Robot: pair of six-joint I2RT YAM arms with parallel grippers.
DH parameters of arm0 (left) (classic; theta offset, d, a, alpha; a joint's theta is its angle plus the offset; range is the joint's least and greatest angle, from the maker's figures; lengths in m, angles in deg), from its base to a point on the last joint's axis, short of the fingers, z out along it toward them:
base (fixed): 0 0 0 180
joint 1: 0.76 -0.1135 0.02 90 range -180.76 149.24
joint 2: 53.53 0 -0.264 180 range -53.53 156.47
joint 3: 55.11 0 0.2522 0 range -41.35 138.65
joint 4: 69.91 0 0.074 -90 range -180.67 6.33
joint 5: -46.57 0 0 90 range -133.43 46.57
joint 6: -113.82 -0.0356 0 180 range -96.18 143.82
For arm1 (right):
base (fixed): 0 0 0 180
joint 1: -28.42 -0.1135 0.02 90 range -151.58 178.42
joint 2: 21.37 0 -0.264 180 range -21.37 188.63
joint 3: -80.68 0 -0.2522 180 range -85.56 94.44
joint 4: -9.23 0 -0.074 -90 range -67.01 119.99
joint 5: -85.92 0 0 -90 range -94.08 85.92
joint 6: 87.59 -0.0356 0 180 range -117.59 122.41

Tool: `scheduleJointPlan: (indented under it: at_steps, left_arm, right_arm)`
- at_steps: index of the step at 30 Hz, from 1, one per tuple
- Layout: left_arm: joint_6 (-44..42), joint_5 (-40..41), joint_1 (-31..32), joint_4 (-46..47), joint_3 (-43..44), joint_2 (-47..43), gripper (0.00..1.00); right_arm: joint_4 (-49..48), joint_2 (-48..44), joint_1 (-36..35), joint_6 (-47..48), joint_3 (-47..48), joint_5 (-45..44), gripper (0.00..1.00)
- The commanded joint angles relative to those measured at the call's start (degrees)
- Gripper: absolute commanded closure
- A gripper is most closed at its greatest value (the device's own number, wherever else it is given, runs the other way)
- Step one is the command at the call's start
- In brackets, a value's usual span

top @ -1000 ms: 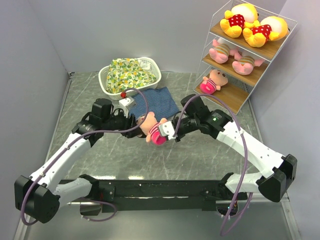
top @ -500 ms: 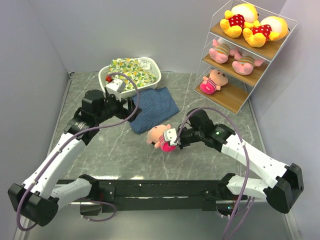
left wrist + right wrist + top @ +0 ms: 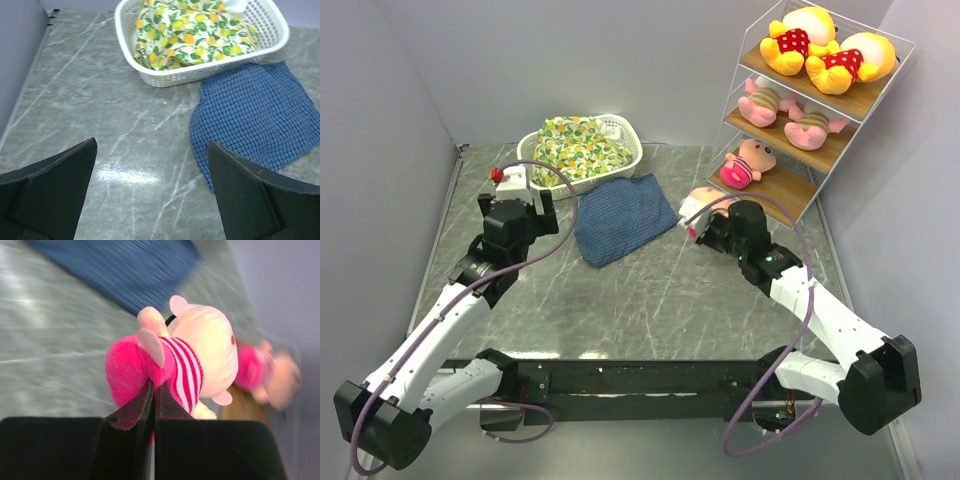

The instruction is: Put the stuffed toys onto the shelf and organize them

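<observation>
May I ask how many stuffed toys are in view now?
6. On the shelf: two yellow bears up top, two piglets on the middle board, one doll on the bottom board. Another doll is held in the right gripper.

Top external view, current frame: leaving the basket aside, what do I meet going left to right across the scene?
Open left tool → blue cloth → pink-clothed doll gripped by the right tool → shelf.

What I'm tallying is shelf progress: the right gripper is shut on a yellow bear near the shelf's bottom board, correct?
No: the right gripper is shut on a pink doll, not a yellow bear, near the shelf's bottom board; the right wrist view shows it.
</observation>
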Motion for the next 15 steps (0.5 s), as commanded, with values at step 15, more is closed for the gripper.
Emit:
scheduleJointPlan:
  at_steps: [15]
  left_arm:
    - [1.7, 1.7, -0.1, 2.8, -0.4, -2.4, 0.04]
  right_arm:
    - [-20.2, 7.1, 16.9, 0.9, -2.9, -18.3, 1.00]
